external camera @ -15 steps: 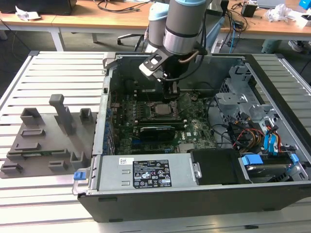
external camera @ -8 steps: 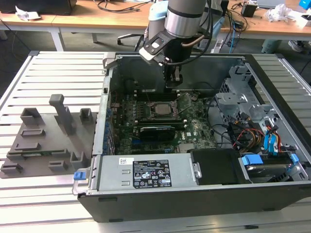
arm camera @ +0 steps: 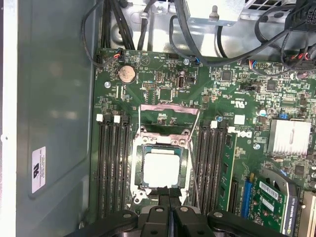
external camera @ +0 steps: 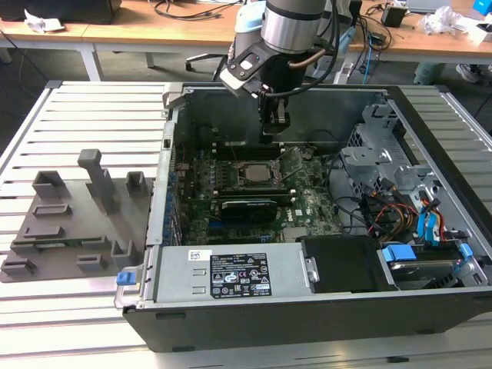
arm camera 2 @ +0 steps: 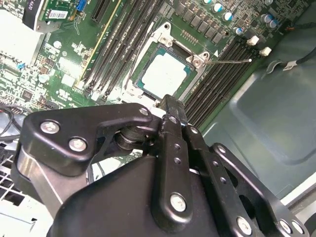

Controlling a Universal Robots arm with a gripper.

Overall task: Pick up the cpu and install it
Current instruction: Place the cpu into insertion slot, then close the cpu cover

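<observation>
First wrist view puts the cpu (arm camera: 162,168) before us, its silver-grey top lying flat and square inside the black socket frame (arm camera: 139,170) on the green motherboard (arm camera: 163,84). We find the same cpu (arm camera 2: 165,74) seated there in the second wrist view and, small, the cpu (external camera: 252,174) in the exterior view. The socket's metal load plate (arm camera: 170,106) stands lifted off the chip, and in the second wrist view a thin wire lever (arm camera 2: 229,61) juts out beside the frame. Rows of black memory slots (arm camera: 113,168) flank the socket on both sides. The gripper (arm camera: 169,193) hovers over the socket's edge, its two black fingers pressed together with nothing between them. In the second wrist view we see the gripper (arm camera 2: 170,102) likewise clenched and empty. From the exterior view, the arm (external camera: 288,27) reaches down into the open computer case (external camera: 307,323), the gripper (external camera: 271,134) poised above the board. On the exterior view's left, a grey plastic tray (external camera: 69,231) with upright blocks lies on the slatted table (external camera: 92,100), just beside the case.
</observation>
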